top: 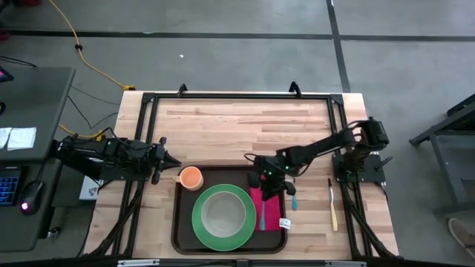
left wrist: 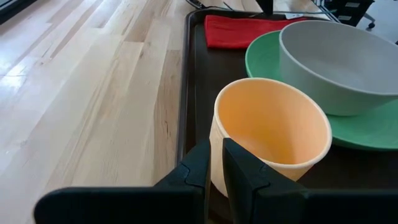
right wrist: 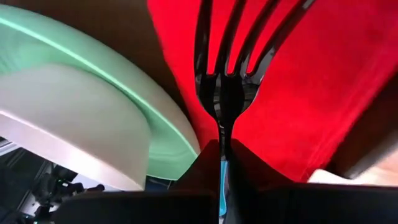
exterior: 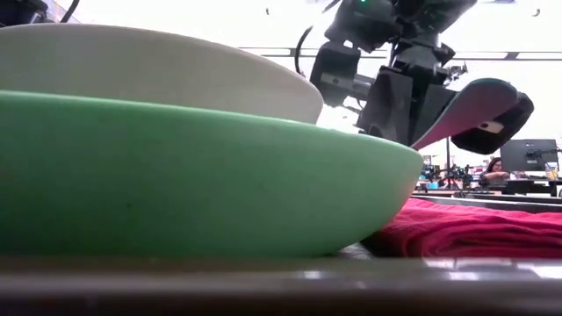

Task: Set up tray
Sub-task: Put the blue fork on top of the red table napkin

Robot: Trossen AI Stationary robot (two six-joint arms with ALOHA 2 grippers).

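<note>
The dark brown tray (top: 181, 222) lies at the table's near edge. It holds a green plate (top: 199, 222) with a pale bowl (top: 223, 211) on it, a red napkin (top: 273, 211) on its right part, and an orange cup (top: 191, 178) in its far left corner. My left gripper (top: 172, 162) reaches in from the table's left and is slightly open at the cup's (left wrist: 273, 127) side. My right gripper (top: 265, 184) hangs over the napkin (right wrist: 323, 81), shut on a dark fork (right wrist: 227, 81). My left gripper (left wrist: 216, 171) comes level from the table's left and is slightly open by the cup's outer wall (left wrist: 214, 134). A strip of cup colour shows between the fingers (left wrist: 239, 168). The cup stands upright on the tray (left wrist: 196, 74). My right gripper (right wrist: 222, 158) pinches the fork at its neck (right wrist: 222, 132), just behind the tines, the fingers lying along it. It comes slanting down from the table's far right. In the low view the fork's handle is tilted and clear above the napkin (exterior: 474, 228).
A teal-handled utensil (top: 293, 200) lies by the tray's right rim, and a yellow-handled one (top: 332, 209) lies on the bare table farther right. A small white tag (top: 284, 222) sits at the napkin's near corner. Bare wood stretches across the table's far half.
</note>
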